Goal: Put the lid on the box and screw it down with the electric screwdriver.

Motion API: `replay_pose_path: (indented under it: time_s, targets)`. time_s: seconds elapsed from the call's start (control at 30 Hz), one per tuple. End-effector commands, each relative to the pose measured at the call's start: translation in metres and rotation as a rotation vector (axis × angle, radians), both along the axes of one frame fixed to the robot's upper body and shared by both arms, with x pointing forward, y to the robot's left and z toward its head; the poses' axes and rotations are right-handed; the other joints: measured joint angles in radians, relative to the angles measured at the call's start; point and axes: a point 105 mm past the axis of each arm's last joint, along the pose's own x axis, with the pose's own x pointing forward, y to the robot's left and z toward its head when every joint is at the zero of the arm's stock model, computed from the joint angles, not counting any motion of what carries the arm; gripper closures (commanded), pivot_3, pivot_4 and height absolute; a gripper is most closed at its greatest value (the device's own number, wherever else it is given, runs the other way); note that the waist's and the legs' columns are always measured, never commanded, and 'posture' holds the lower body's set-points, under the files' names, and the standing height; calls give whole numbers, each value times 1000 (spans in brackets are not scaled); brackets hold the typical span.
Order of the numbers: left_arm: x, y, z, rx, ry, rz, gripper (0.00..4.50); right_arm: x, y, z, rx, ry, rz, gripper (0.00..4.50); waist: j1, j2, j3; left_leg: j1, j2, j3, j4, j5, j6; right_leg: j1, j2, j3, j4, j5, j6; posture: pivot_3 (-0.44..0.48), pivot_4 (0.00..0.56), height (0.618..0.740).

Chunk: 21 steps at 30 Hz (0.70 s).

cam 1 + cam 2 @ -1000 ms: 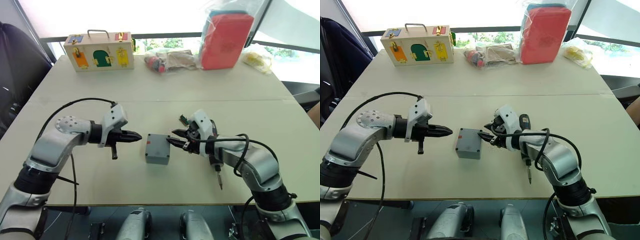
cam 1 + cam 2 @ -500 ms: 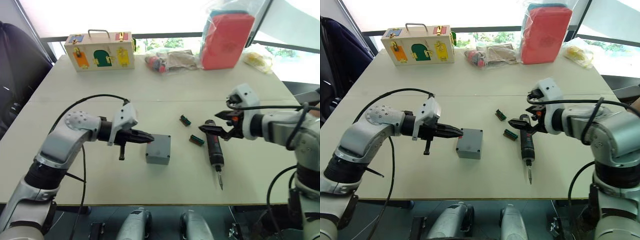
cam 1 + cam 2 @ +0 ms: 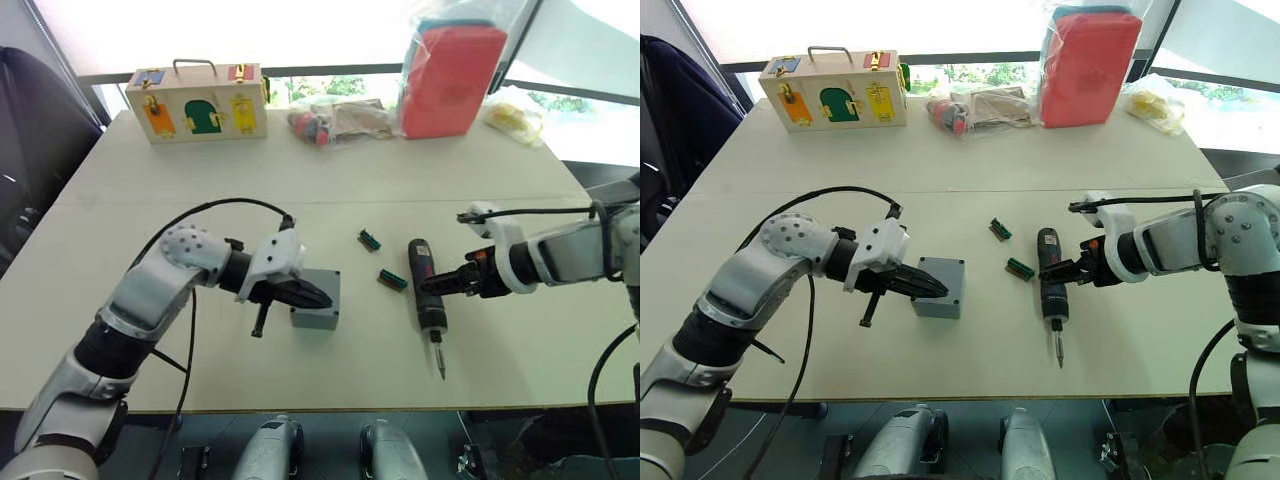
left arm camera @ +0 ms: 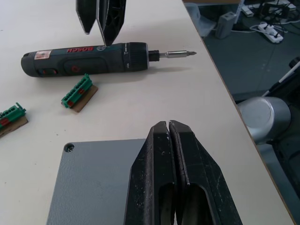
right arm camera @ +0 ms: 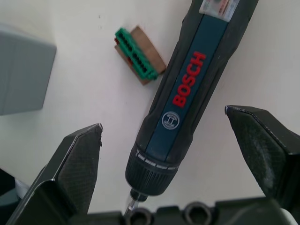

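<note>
Lid (image 4: 89, 180): flat grey plastic cover, seated squarely on top of the box, a screw hole visible at one corner.
Box (image 3: 941, 290): small square grey enclosure, standing upright on the table, closed by the lid.
Electric screwdriver (image 3: 1050, 295): dark stick-shaped Bosch tool with red lettering, lying flat on the table well to the right of the box, metal bit pointing toward the table's near edge.
</note>
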Motion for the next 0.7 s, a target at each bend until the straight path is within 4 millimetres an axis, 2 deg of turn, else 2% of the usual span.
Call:
replay_pose_path:
  time_s: [0.03, 0.33, 0.47, 0.67, 0.7]
  targets:
    - [-4, -3, 5, -25, -35, 0, 4500, -1, 5, -3, -15, 46, -3, 34, 0, 0, 0, 0, 0, 0, 0, 0, 0, 0, 0, 0, 0, 0, 0, 0, 150, 740]
    - [-4, -7, 1, -61, -24, 48, 4500, 1, 18, -28, -109, 128, 12, 34, 0, 0, 0, 0, 0, 0, 0, 0, 0, 0, 1, -1, 0, 0, 0, 0, 150, 740]
    - [-7, -7, 0, -74, -15, 67, 4500, -10, 13, -38, -163, 165, 39, 772, 2, 0, 0, 0, 0, 0, 0, 0, 1, 0, 1, -1, 0, 0, 0, 0, 150, 740]
    - [-6, -6, 0, -88, -14, 100, 4500, -24, -1, -53, -232, 221, 38, 2646, 5, 0, 0, 0, 0, 0, 0, -1, 1, 1, 1, -1, 0, 0, 0, 0, 150, 740]
    - [-6, -6, 0, -89, -13, 105, 4500, -23, -7, -54, -232, 224, 5, 2704, 6, -1, 0, 0, 0, 0, 0, -1, 1, 1, 1, -2, 0, 0, 0, 0, 150, 740]
